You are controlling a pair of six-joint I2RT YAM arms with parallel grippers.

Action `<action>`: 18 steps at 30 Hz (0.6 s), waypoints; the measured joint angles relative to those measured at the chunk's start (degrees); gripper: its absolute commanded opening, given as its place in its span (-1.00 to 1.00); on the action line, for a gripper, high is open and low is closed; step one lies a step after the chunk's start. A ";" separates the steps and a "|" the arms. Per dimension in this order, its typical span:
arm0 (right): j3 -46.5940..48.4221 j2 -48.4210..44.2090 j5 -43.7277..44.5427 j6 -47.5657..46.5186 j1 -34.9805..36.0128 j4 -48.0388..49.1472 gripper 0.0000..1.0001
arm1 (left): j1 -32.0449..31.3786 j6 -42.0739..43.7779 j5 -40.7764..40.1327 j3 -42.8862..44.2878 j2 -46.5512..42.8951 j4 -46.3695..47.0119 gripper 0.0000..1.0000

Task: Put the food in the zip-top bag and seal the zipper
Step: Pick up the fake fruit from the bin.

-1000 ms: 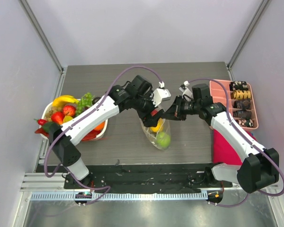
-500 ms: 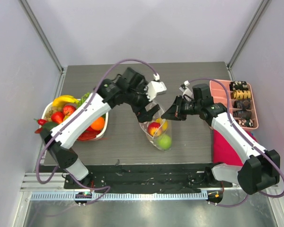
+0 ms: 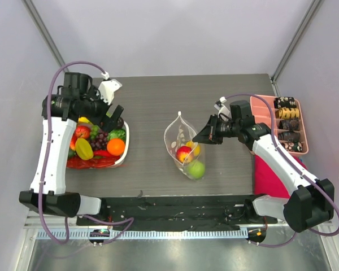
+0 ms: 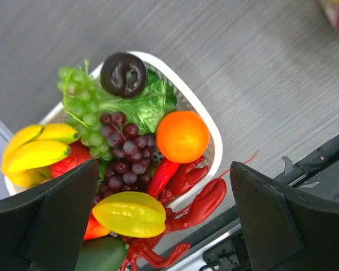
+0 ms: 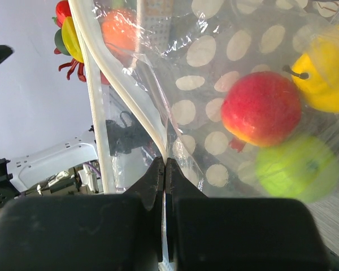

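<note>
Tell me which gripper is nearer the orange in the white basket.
Left. The left gripper hovers open high above the white basket, with the orange below it. The right gripper is far across the table, shut on the zip-top bag at its edge.

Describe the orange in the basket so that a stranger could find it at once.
On the table's left side stands a white basket. The orange lies against its right wall, between green lettuce and a red lobster. It alone is a smooth orange ball.
</note>
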 measured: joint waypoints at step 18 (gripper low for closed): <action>-0.11 0.00 0.17 0.17 -0.11 0.28 -0.98 | -0.44 -8.63 -11.82 -0.35 25.09 7.30 0.89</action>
